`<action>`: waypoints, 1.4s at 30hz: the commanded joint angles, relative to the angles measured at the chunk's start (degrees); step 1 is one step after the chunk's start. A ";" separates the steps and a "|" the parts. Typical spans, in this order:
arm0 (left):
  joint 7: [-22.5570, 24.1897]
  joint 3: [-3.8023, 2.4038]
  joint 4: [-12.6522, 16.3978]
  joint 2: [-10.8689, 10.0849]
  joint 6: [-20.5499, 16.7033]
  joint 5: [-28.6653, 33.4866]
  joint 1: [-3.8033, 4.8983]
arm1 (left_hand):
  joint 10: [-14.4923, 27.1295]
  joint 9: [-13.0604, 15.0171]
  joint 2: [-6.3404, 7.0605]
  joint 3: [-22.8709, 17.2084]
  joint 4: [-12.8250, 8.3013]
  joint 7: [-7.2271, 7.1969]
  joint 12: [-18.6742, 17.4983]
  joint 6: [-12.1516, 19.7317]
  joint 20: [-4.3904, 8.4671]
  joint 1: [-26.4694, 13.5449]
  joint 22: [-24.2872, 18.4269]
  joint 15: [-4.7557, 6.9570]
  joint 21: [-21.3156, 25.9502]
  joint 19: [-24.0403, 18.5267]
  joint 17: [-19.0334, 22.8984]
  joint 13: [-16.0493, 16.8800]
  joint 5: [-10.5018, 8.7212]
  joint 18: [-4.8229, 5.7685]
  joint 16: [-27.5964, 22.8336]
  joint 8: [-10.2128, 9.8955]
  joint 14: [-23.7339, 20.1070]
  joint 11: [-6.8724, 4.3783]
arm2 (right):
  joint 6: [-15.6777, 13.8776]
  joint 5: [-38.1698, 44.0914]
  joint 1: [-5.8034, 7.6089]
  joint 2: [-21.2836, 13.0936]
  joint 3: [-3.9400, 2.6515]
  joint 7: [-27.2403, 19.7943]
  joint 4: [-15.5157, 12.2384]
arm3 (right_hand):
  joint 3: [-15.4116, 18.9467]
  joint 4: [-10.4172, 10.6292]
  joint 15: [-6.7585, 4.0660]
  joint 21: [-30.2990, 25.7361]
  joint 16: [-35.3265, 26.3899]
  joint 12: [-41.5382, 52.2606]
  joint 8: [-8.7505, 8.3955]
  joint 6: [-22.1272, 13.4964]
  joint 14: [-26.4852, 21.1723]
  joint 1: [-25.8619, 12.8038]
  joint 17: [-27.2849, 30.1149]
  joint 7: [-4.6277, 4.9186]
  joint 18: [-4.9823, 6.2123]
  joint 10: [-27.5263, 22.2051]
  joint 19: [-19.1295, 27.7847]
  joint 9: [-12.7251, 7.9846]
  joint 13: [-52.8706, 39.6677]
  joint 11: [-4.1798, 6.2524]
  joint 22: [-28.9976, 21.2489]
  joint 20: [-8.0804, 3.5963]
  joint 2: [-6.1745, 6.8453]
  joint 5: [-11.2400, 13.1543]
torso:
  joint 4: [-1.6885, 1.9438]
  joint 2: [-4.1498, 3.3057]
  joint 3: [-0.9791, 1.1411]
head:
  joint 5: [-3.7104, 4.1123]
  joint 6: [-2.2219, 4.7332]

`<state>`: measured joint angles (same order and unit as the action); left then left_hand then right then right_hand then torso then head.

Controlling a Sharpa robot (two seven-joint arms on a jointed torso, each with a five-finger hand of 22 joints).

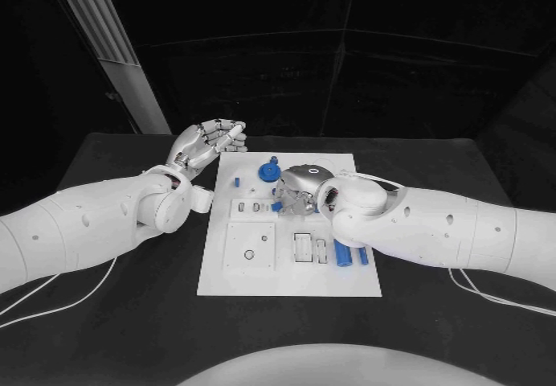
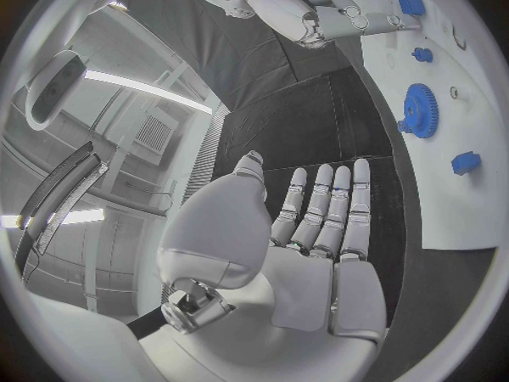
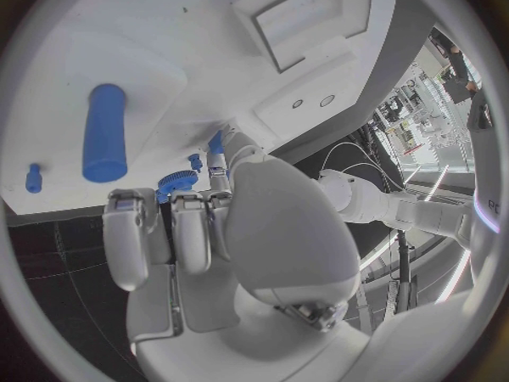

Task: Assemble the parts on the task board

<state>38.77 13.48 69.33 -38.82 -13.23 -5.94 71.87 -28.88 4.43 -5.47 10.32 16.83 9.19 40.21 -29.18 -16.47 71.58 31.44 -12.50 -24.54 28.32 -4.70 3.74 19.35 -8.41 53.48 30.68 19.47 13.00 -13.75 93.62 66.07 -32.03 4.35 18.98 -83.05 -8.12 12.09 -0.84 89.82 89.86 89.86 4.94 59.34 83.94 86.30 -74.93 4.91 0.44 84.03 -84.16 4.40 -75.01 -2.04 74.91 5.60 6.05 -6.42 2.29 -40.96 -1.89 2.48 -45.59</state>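
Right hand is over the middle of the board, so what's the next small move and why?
Probably lower the right hand a little onto the small blue part at its fingers; whether it grips anything yet is unclear. The left hand holds nothing, off the task board.

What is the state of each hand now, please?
Left hand: open, holding nothing, beside the task board.
Right hand: over the board; cannot tell.

Blue parts (image 1: pixel 267 172), white task board (image 1: pixel 232 277)
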 commanded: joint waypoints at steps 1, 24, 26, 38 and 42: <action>8.10 -0.04 0.11 -0.02 0.38 -0.17 0.10 | 0.30 0.04 -0.22 0.24 -0.11 6.21 0.20 0.17 0.00 0.27 -0.06 0.05 0.02 -0.14 0.08 -0.06 0.27 0.56 0.26 -0.36 -0.31 0.06 | 1.09 0.46 0.11 0.11 -0.04 0.23 0.10 | -0.31 -0.02 -0.47 0.18 0.14 0.14 0.20 0.38 6.06 -0.08 -15.07 0.10 -0.44 5.97 -5.84 0.09 -14.99 0.58 15.09 -0.45 -0.63 0.33 | 0.03 0.00 -0.01 | 0.03 -0.03; 8.09 -0.04 0.14 0.00 0.37 -0.17 0.10 | 0.30 0.04 -0.22 0.24 -0.11 6.21 0.20 0.17 0.00 0.27 -0.06 0.05 0.02 -0.14 0.08 -0.06 0.27 0.56 0.26 -0.36 -0.31 0.06 | 2.17 0.46 0.10 0.71 -0.03 0.99 0.56 | -0.67 -0.79 -0.36 0.18 0.14 0.14 0.48 2.12 6.06 -0.23 -15.07 0.41 -0.44 5.97 -5.84 0.16 -14.99 0.34 15.09 -0.48 -1.81 0.23 | 0.04 0.05 0.00 | 0.03 -0.11; 8.09 -0.04 0.15 -0.01 0.37 -0.17 0.10 | 0.30 0.04 -0.22 0.24 -0.11 6.21 0.20 0.17 0.00 0.27 -0.06 0.05 0.02 -0.14 0.08 -0.06 0.27 0.56 0.26 -0.36 -0.31 0.06 | 2.01 0.46 0.10 0.67 -0.03 0.93 0.45 | -1.17 -1.48 -0.40 0.18 0.14 0.14 0.83 3.26 6.06 0.30 -15.07 0.28 -0.44 5.97 -5.84 0.29 -14.99 0.44 15.09 -0.50 -2.48 -0.15 | 0.06 0.05 0.00 | 0.02 -0.09; 8.00 -0.04 0.42 -0.11 0.43 -0.17 0.10 | 0.30 0.04 -0.22 0.24 -0.11 6.21 0.20 0.17 0.00 0.27 -0.06 0.05 0.02 -0.14 0.08 -0.06 0.27 0.56 0.26 -0.36 -0.31 0.06 | -3.16 0.46 0.09 0.19 -0.03 -0.86 -0.22 | -1.76 -2.75 -0.41 0.18 0.14 0.14 1.41 5.70 6.06 0.39 -15.07 0.32 -0.44 5.97 -5.84 0.50 -14.99 0.43 15.09 -0.53 -3.55 -0.95 | 0.06 0.02 0.00 | -0.25 -0.08; 7.91 -0.04 0.71 -0.31 0.42 -0.17 0.10 | 0.32 0.05 -0.25 0.29 -0.11 6.21 0.27 0.16 0.01 0.36 -0.06 0.05 0.00 -0.10 0.10 -0.07 0.31 0.55 0.32 -0.36 -0.32 0.05 | -4.65 0.46 0.09 -0.16 -0.04 -1.36 -0.63 | -1.80 -2.85 -0.40 0.18 0.14 0.14 1.46 5.95 6.06 0.34 -15.07 0.35 -0.44 5.97 -5.84 0.53 -14.99 0.40 15.09 -0.53 -3.66 -1.01 | 0.04 0.04 0.01 | -0.42 -0.06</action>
<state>38.77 13.48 69.84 -39.06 -13.23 -5.94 71.87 -28.88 4.41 -5.47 10.32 16.83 9.19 40.21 -29.18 -16.47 71.58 31.46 -12.49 -24.54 28.32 -4.70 3.74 19.35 -8.40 53.47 30.68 19.47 13.00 -15.10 93.82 66.06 -32.11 4.34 18.87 -83.44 -9.83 9.53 -0.84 89.82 89.86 89.86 6.14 64.63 83.94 86.55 -74.92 5.29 0.43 83.82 -83.96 4.53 -75.01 -1.84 74.91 5.41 3.09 -7.16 2.33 -40.91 -1.88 2.14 -45.65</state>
